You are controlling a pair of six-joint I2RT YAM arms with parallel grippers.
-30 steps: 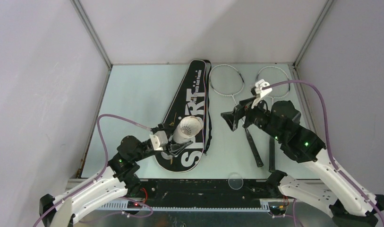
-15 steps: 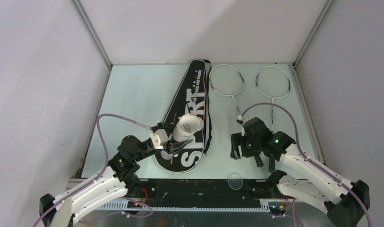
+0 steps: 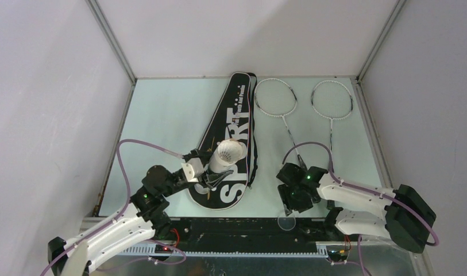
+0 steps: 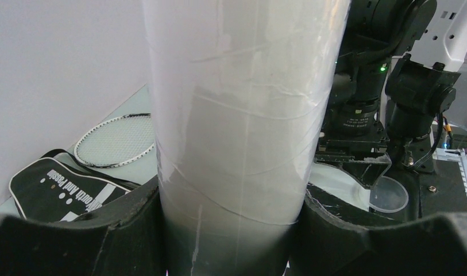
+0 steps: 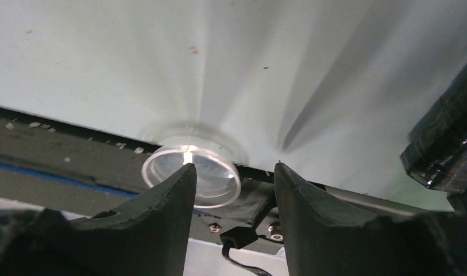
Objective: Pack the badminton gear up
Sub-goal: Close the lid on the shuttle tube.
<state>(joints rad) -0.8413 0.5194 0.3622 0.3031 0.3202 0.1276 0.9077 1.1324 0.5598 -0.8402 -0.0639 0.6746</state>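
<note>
My left gripper (image 3: 211, 177) is shut on the long white tube (image 3: 230, 153) and holds it upright over the lower part of the black "SPORT" bag (image 3: 234, 115). The tube fills the left wrist view (image 4: 236, 115), between the pads. My right gripper (image 3: 288, 204) is open and empty, low at the table's front edge, just above a clear round cap (image 3: 286, 220). In the right wrist view the cap (image 5: 211, 184) lies behind the left fingertip (image 5: 182, 178). Two silver rackets (image 3: 275, 98) (image 3: 332, 99) lie at the back right. No loose shuttlecock shows.
The black front rail (image 3: 242, 227) runs along the table's near edge, with the cap half on it. The right arm (image 3: 357, 195) covers the lower ends of the racket handles. Grey walls close in the table on the left, back and right.
My right arm has swung from beside the racket shafts back toward the front edge and lowered over the clear cap. My left gripper and the tube have stayed put.
</note>
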